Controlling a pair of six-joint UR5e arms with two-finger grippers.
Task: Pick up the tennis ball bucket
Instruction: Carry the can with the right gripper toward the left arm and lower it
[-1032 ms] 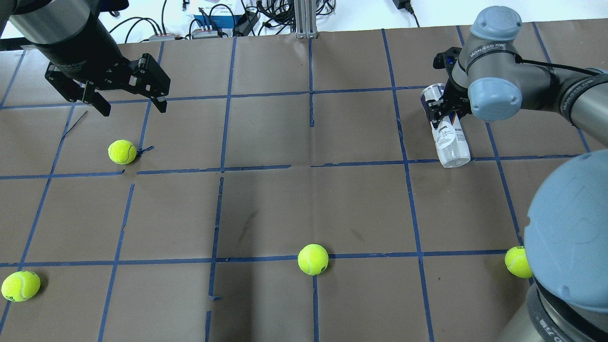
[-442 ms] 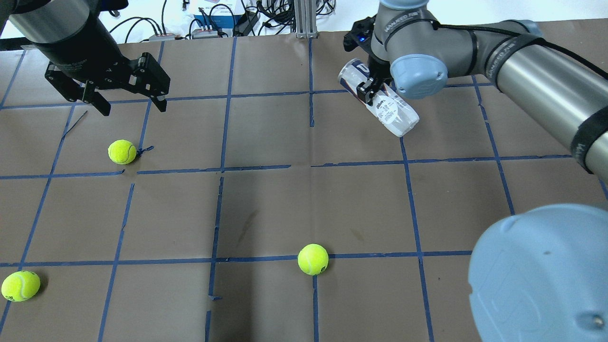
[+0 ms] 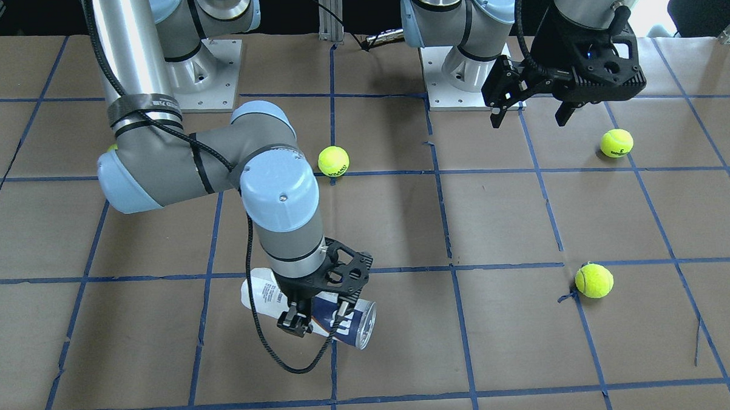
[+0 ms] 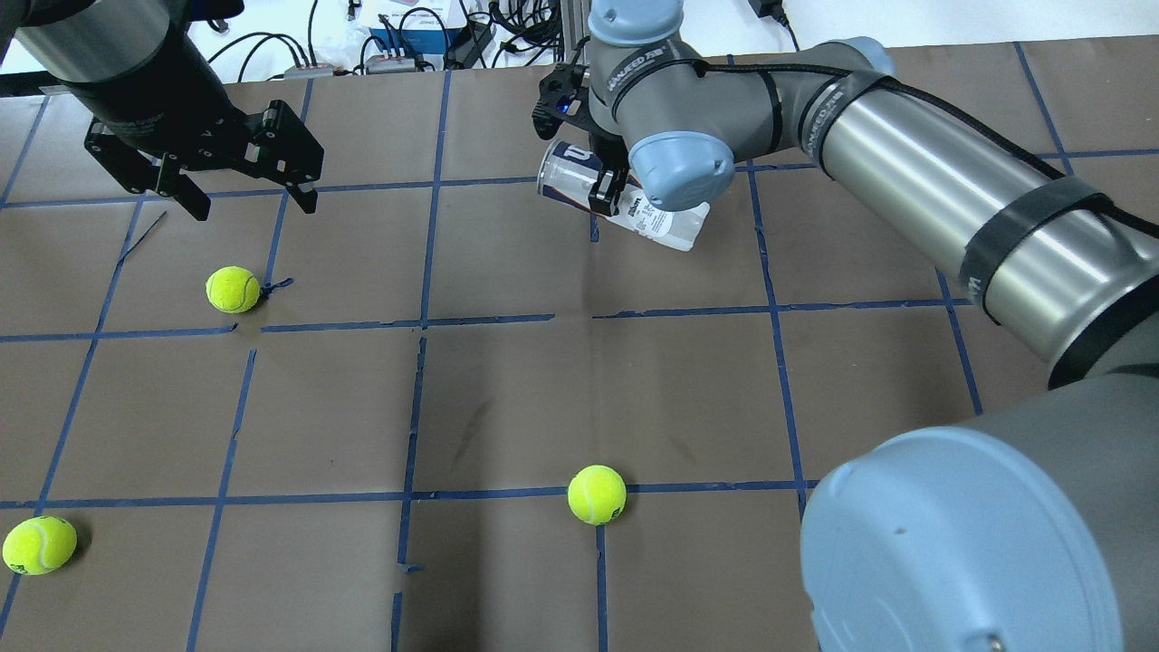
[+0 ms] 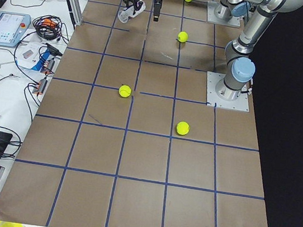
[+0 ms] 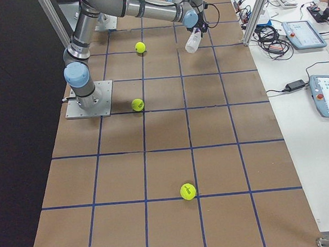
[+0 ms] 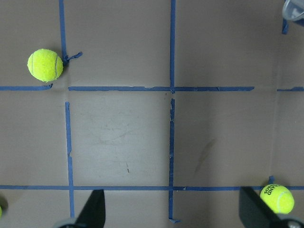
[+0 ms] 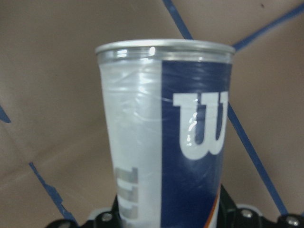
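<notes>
The tennis ball bucket [image 4: 569, 177] is a clear can with a white and navy Wilson label and a silver rim. It hangs roughly level above the far middle of the table. My right gripper [image 4: 601, 188] is shut on its middle. The can also shows in the front view [image 3: 348, 319], with the right gripper [image 3: 319, 316] around it, and its rim end fills the right wrist view [image 8: 166, 133]. My left gripper [image 4: 255, 208] is open and empty above the far left of the table. It also shows in the front view [image 3: 529, 121].
Tennis balls lie on the brown paper with blue tape lines: one near the left gripper [image 4: 233, 289], one at the front middle [image 4: 597, 494], one at the front left corner [image 4: 39, 545]. Cables and boxes lie beyond the far edge [image 4: 407, 41].
My right arm has swung left with the can, from the right side of the table to the far middle. The can has turned sideways. The left arm has not moved.
</notes>
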